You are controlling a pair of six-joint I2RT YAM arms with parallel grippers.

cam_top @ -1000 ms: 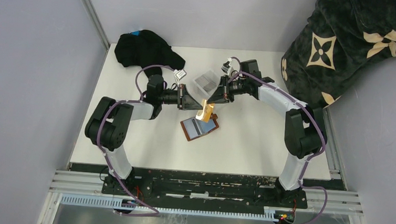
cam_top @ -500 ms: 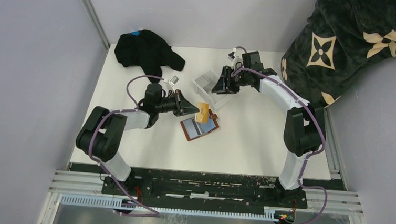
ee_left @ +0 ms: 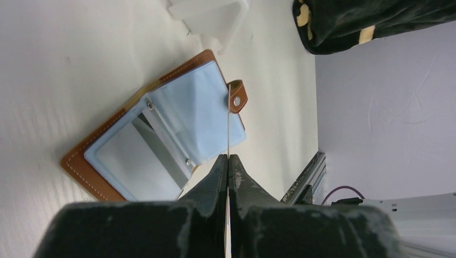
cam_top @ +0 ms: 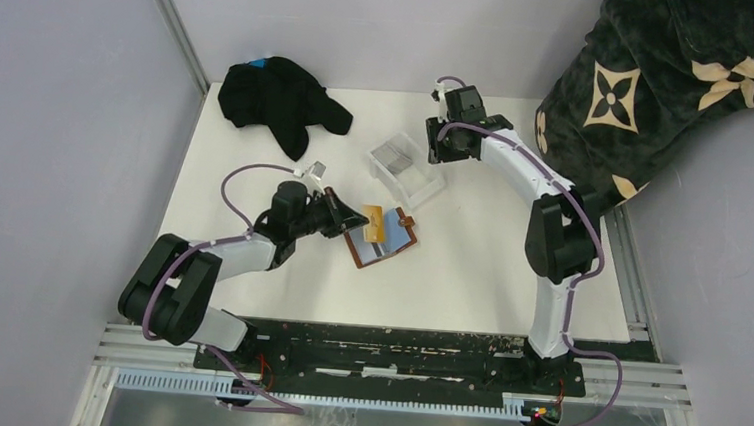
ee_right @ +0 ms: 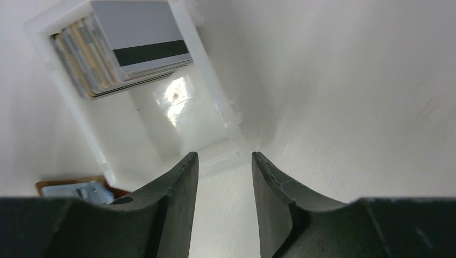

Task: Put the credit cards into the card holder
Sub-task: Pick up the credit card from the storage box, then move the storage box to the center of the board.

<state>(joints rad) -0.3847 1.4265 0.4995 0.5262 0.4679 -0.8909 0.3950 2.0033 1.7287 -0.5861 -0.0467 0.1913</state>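
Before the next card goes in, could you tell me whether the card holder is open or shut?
Open: the card holder lies spread flat, both inner sleeves facing up, its snap tab unfastened at the side.

White desk [cam_top: 469,270]. Black garment [cam_top: 279,101] crumpled at far-left corner, blue tag showing. Clear plastic tray [cam_top: 425,184] near far middle. Black blanket [cam_top: 663,83], beige flower pattern, overhangs far-right corner.

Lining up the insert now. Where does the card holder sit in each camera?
Top external: card holder open at table centre, just below the clear tray.
Left wrist: card holder mid-frame, beyond the credit card in the left gripper; tray at top.
Right wrist: card holder bottom-left, partly behind a finger; tray above.
Shared landmark: the clear tray.
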